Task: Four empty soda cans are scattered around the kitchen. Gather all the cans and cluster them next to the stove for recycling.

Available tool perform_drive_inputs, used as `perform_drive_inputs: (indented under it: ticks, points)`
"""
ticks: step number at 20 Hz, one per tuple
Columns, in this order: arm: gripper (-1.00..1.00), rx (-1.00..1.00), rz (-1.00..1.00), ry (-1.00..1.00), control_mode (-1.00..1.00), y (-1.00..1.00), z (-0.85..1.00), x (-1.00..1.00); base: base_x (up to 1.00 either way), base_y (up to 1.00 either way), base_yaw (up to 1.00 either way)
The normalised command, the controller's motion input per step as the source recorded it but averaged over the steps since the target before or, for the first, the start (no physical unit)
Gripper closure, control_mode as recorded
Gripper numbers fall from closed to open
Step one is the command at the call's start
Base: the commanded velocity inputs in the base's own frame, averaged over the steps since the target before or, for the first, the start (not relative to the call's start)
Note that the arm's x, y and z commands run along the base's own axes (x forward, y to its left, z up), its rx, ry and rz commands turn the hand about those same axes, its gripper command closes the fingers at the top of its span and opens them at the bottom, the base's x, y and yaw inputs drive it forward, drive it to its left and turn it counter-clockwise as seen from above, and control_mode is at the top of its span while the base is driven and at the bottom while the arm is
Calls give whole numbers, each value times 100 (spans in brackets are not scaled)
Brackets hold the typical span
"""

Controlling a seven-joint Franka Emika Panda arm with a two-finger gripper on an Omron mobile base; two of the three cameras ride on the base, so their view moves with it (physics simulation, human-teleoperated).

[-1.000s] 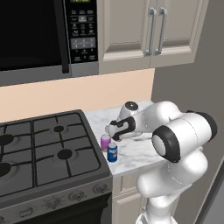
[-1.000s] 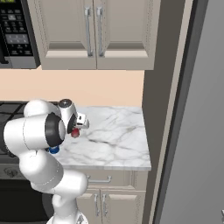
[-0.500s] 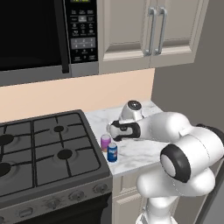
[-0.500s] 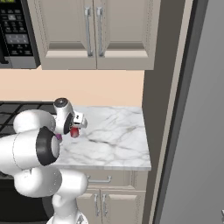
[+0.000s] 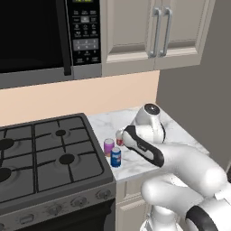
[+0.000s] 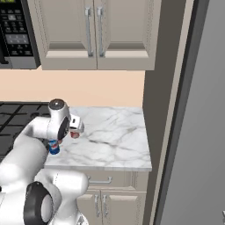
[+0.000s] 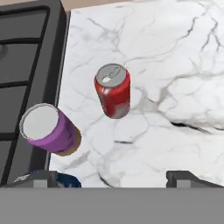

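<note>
Hand view looked down on the marble counter (image 7: 175,65), where the red can (image 7: 113,90) stood upright and free, a little way from the stove (image 7: 26,57). The purple can (image 7: 49,129) stood closer to the stove's edge, with the blue can (image 7: 65,180) just showing beside it. The gripper (image 7: 113,177) hung above them, fingers spread wide and touching nothing. From the left base view, all three cans clustered by the stove's right side
</note>
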Motion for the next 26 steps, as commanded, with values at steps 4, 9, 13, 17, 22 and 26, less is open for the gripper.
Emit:
perform_drive_inputs:
  ticks: [4, 9, 13, 17, 22, 26]
  points:
    - [-100, 1, -5, 1, -100, 0, 41, -96, 0, 0, 0]
    - [-100, -2, -9, 9, -100, -5, 61, -77, 0, 0, 0]
    - [-100, 0, -9, 12, -100, -4, 57, -64, 0, 0, 0]
    - [-100, 0, -5, 5, -100, 0, 31, -77, 0, 0, 0]
    - [-100, -1, -1, -6, -100, 0, -6, -81, 0, 0, 0]
    - [-100, 0, 0, -7, -100, 0, -6, -46, 0, 0, 0]
